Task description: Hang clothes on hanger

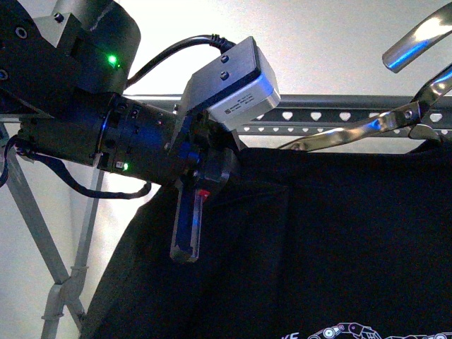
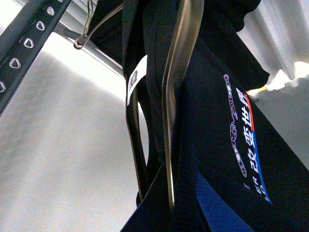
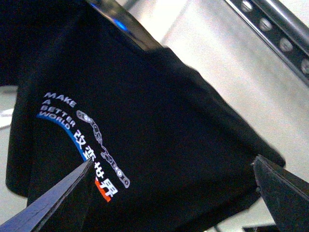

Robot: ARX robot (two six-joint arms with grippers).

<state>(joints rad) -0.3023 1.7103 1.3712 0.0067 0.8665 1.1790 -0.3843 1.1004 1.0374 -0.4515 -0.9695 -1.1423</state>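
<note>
The left gripper (image 1: 187, 244), jaws' closure unclear, sits mid-left at the shoulder of the clothes (image 1: 318, 240), level with the hanger (image 1: 325, 116) for hooking; the right gripper (image 3: 172, 163) has jaws wide open

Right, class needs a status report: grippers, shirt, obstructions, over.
Left gripper at shirt shoulder, grip unclear. Right gripper open, facing print. Hook above rail; nothing seen blocking.

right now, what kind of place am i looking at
Probably an indoor robot test area set up for laundry: a grey metal clothes rack, a black T-shirt on a coat hanger, and a plain white wall behind.
</note>
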